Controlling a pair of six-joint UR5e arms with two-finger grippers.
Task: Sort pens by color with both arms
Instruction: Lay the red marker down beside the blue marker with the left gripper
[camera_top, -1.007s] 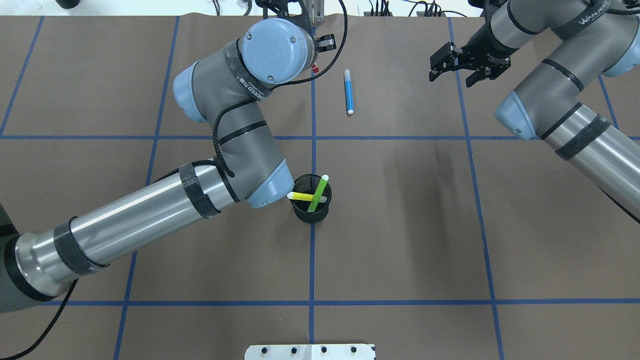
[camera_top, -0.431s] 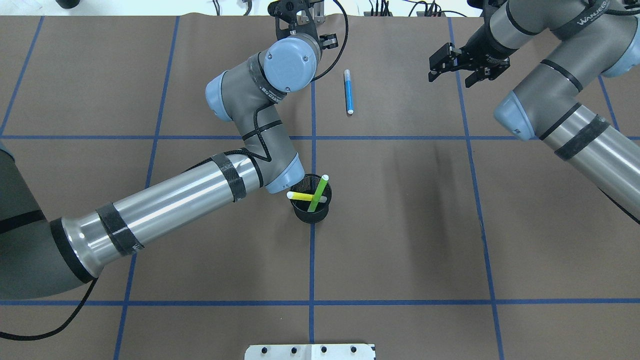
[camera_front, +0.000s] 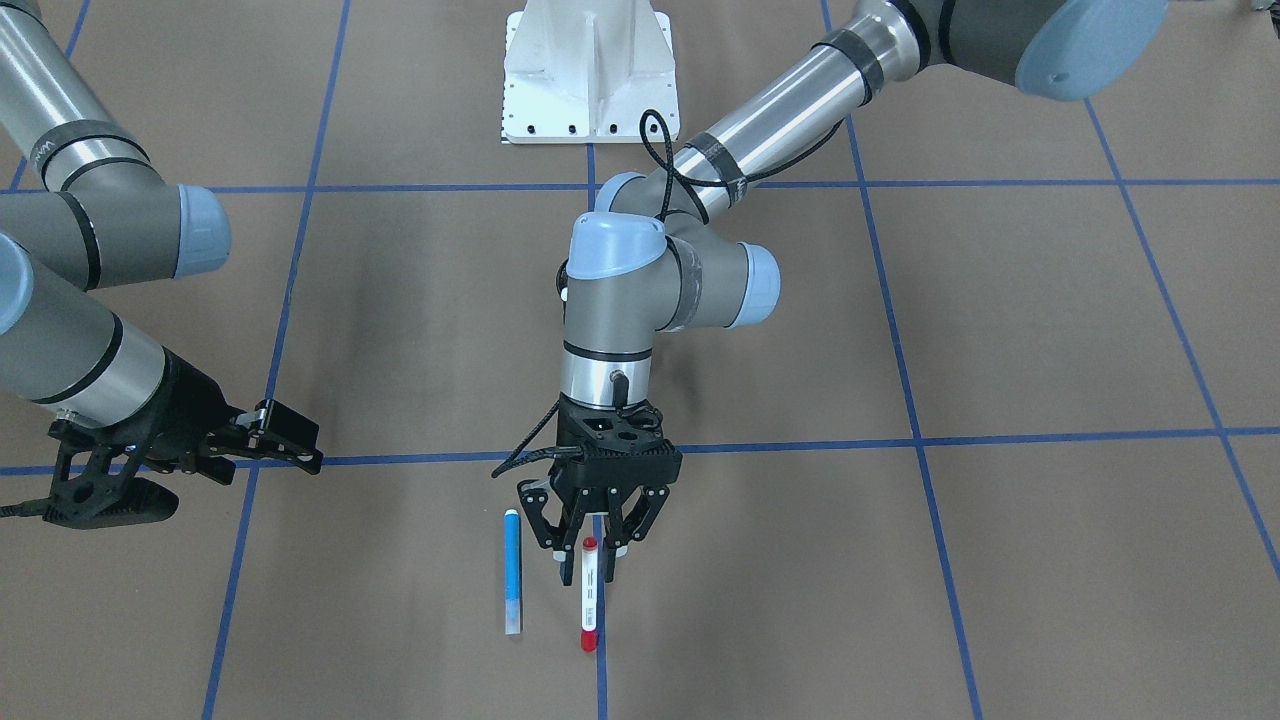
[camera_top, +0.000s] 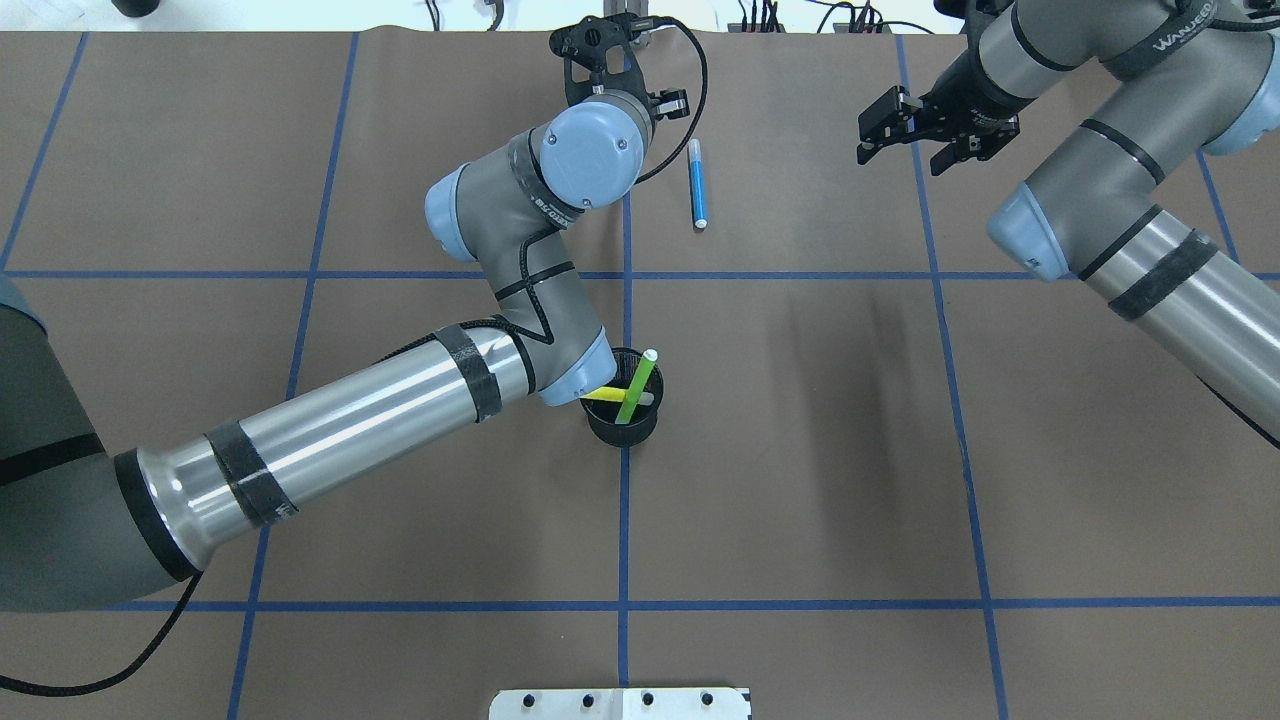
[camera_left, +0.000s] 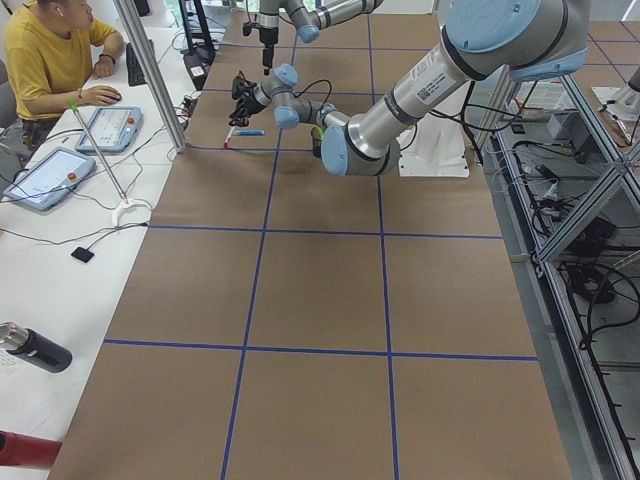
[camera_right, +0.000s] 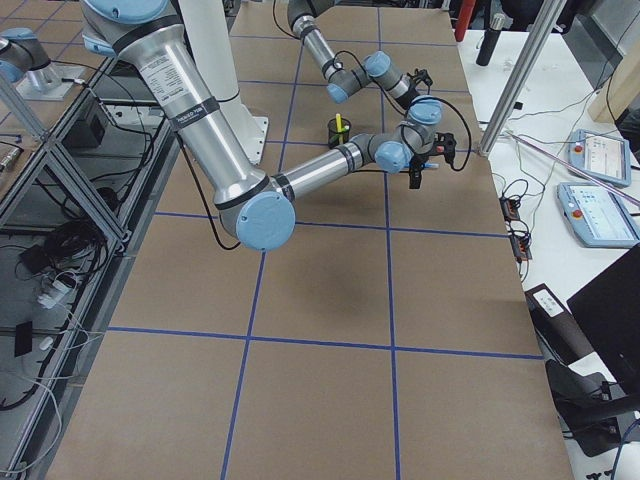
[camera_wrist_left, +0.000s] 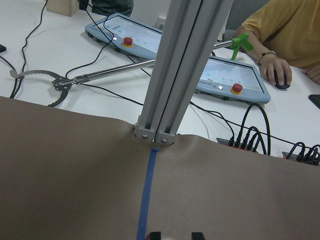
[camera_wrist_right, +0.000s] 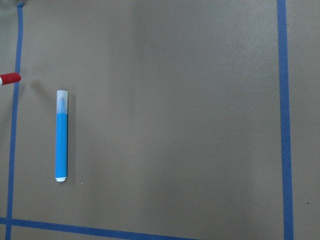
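- As the left gripper (camera_front: 588, 556) hangs over the near end of the red pen (camera_front: 589, 598) with its jaws spread either side of it, the step in hand looks like setting down that pen.
- Next, I judge, the jaws must open wider and draw back from the pen; the pen is slim and round, so a knock could roll it away.
- The red pen has a white barrel with red at both ends. It is still tilted above the table, along a blue tape line (camera_front: 600, 680).
- Just beside it, but apart, lies the blue pen (camera_front: 512, 570), with one clear end and one pale end.
- The green pen (camera_top: 636, 383) and yellow pen (camera_top: 618, 396) stand crossed in a black cup (camera_top: 620, 428) at mid-table, so half the sorting seems done.
- The right gripper (camera_top: 918, 138) hovers well apart, near the table's far edge. Its jaws are spread and hold nothing.
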